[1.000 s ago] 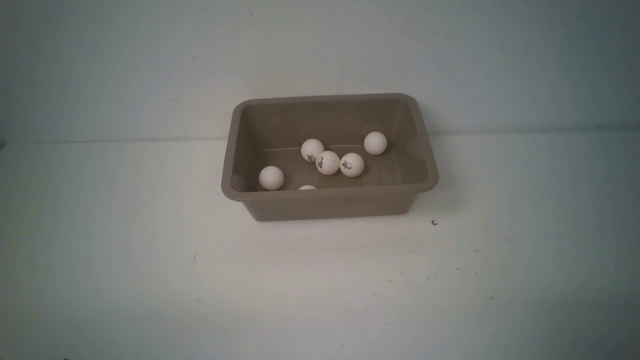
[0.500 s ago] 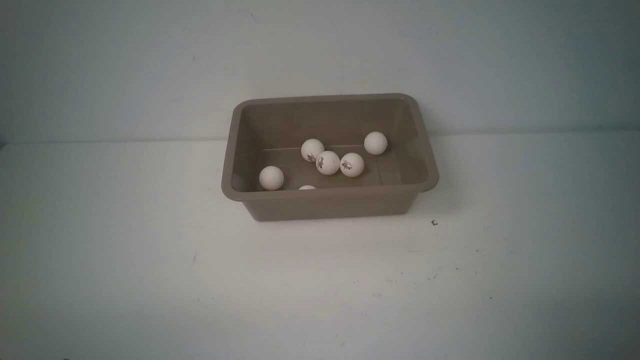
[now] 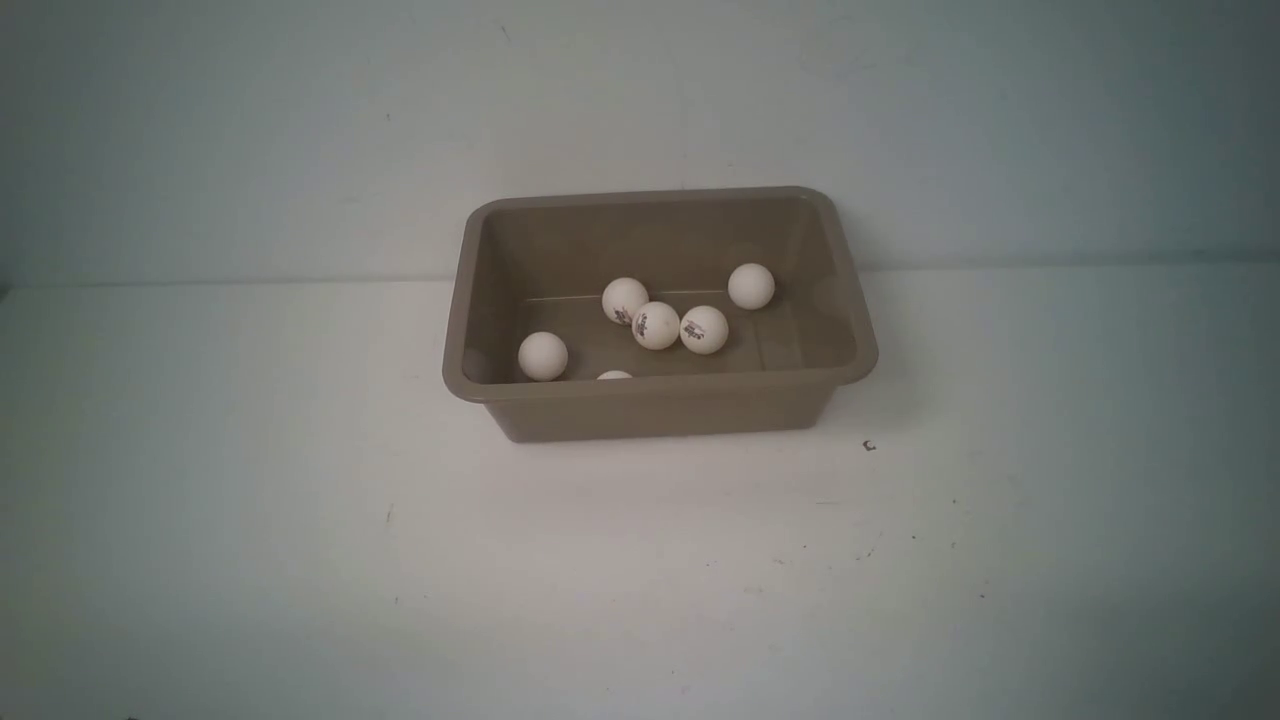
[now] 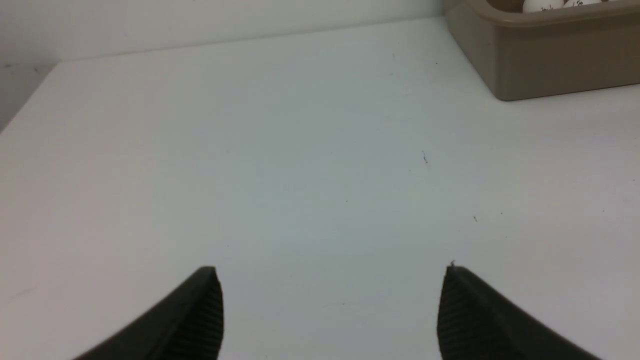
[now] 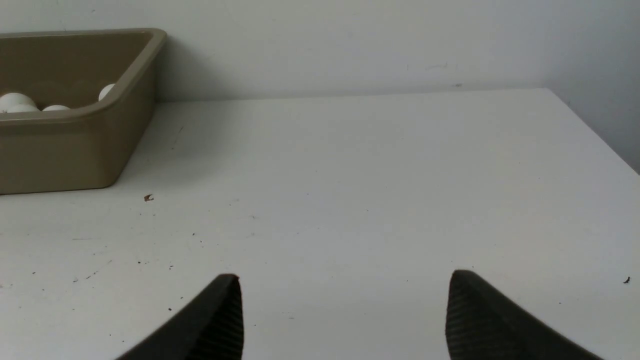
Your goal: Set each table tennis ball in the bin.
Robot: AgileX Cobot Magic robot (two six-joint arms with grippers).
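Note:
The taupe bin (image 3: pixel 660 405) stands on the white table against the back wall. Several white table tennis balls lie inside it: three touching in the middle (image 3: pixel 656 325), one to the right (image 3: pixel 751 286), one at the left (image 3: pixel 543 356), one half hidden behind the near wall (image 3: pixel 614 375). Neither arm shows in the front view. My left gripper (image 4: pixel 332 300) is open and empty over bare table, the bin (image 4: pixel 545 60) far off. My right gripper (image 5: pixel 345 305) is open and empty, the bin (image 5: pixel 65 150) far off with ball tops (image 5: pixel 15 101) showing.
The white table (image 3: pixel 300 550) carries only small dark specks, one near the bin's right front corner (image 3: pixel 868 446). A pale wall (image 3: pixel 250 130) rises right behind the bin. The table's right edge shows in the right wrist view (image 5: pixel 595 130).

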